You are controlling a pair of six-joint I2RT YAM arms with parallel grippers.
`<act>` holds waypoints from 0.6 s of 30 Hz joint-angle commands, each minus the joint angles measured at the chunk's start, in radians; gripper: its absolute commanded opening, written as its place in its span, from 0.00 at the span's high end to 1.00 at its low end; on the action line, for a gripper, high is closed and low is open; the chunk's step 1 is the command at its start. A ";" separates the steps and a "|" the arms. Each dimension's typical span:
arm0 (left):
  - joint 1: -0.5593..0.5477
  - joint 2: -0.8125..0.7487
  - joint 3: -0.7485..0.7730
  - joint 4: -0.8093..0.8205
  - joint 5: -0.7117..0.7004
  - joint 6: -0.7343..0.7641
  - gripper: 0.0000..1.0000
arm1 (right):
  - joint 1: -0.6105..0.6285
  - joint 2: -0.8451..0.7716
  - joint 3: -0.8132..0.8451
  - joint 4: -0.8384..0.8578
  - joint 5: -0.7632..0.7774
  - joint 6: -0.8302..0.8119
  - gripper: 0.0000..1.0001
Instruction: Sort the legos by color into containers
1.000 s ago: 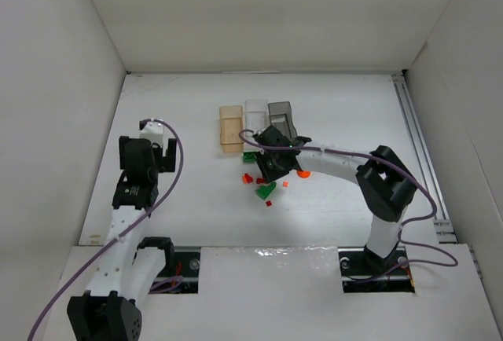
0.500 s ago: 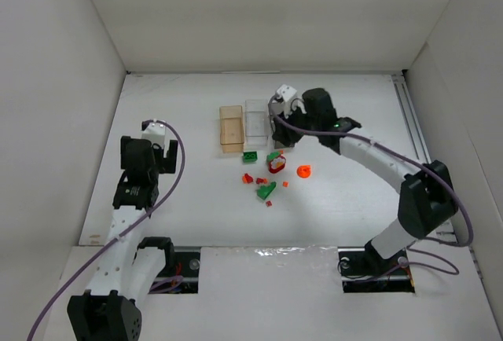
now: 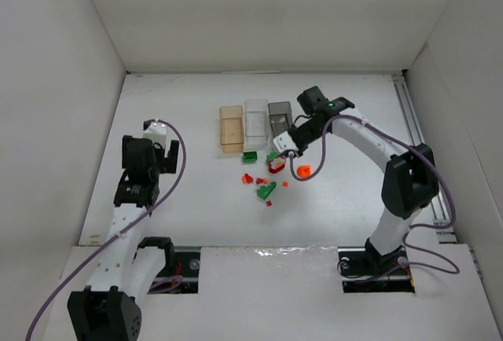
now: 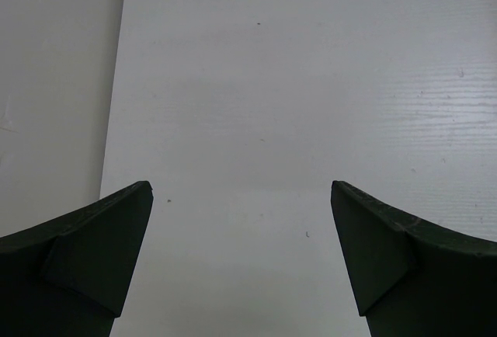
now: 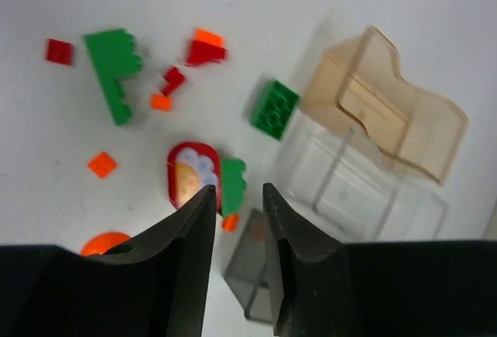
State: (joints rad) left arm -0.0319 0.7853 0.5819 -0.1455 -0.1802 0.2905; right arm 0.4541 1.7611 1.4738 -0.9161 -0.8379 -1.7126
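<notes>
The right gripper (image 5: 238,191) has swung back from over the grey bin (image 3: 279,112) and hangs above the legos (image 3: 266,190), jaws a narrow gap apart, empty. Green, red and orange pieces lie scattered on the surface (image 3: 204,207) just before the bins. The left gripper (image 4: 241,197) stays wide open.

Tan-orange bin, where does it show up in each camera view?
Top external: tan-orange bin sits centre, leftmost of three bins.
Left wrist: not in it.
Right wrist: upper right.
Shared landmark: the green square brick lying on the table near the bin.
</notes>
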 commanded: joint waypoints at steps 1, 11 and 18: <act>-0.002 0.002 -0.008 0.047 0.010 -0.008 0.00 | 0.098 -0.020 -0.024 -0.165 -0.006 -0.417 0.65; -0.002 -0.040 -0.028 0.038 0.019 0.010 0.00 | 0.282 0.060 -0.078 -0.243 0.065 -0.464 0.59; -0.002 -0.061 -0.037 0.029 0.028 0.019 0.00 | 0.305 0.139 -0.029 -0.244 0.099 -0.420 0.51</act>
State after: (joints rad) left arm -0.0319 0.7437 0.5533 -0.1333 -0.1604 0.2970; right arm 0.7486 1.8759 1.3998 -1.1213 -0.7349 -1.9690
